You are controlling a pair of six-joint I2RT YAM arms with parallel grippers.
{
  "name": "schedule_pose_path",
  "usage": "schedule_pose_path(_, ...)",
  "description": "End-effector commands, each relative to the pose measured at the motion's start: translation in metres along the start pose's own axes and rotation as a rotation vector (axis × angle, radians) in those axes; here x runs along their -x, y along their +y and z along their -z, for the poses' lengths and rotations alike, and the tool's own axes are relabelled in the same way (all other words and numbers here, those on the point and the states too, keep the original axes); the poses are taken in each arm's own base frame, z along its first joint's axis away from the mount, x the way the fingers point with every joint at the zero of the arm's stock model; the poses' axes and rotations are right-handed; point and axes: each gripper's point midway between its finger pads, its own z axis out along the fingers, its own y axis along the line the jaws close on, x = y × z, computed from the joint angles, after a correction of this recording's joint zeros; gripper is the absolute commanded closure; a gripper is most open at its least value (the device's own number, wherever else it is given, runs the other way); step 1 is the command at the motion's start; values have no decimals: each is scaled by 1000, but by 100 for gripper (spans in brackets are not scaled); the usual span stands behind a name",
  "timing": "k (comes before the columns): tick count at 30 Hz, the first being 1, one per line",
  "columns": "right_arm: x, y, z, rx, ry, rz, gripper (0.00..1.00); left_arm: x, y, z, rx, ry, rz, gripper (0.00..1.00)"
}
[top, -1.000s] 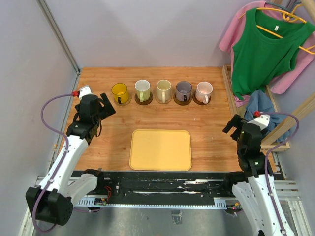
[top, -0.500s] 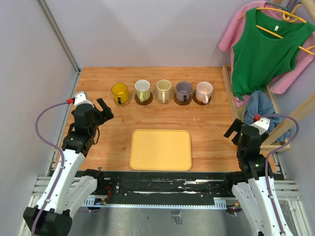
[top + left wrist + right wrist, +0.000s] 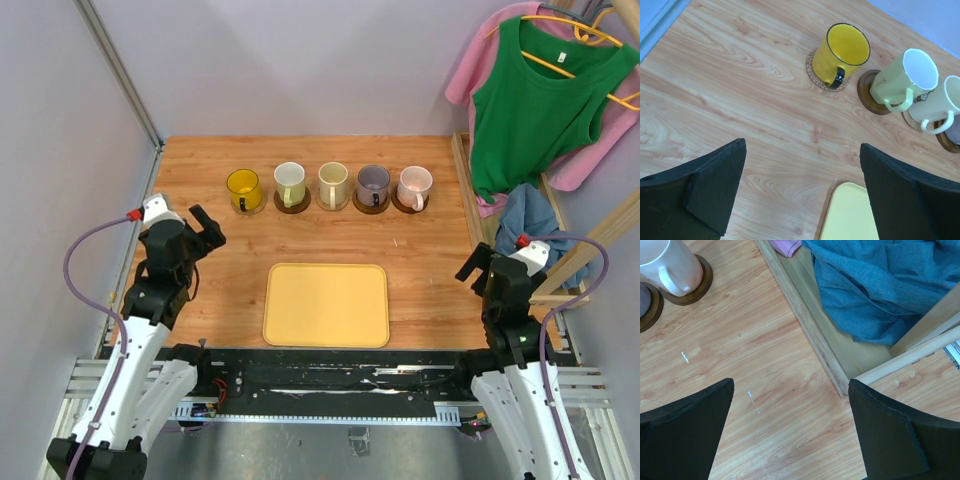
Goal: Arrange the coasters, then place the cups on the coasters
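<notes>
L grip (image 3: 208, 226) released | R grip (image 3: 472, 262) released | cups (image 3: 333, 180) on coasters (image 3: 291, 208), well ahead, untouched

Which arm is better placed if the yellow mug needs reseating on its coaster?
Left. The left end effector is open and empty on the yellow mug side, with that mug in its wrist view. The right end effector sits far to the right, nearer the pink mug.

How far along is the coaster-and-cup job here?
Done: all five cups stand in a row at the far side, each on its own coaster. In hand: nothing; left gripper and right gripper are open, empty, clear of the row. Left: nothing visible.
</notes>
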Motion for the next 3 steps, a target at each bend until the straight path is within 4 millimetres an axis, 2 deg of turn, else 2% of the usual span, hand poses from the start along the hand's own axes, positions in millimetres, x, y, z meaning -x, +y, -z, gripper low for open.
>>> schedule_pose_path(1,-2,-8,0,-40,-2,-14,2,7,12,3,64,-30,20,0)
schedule_pose_path(3,-2,-8,0,-39,-2,-14,2,9,12,4,62,-45,33,0)
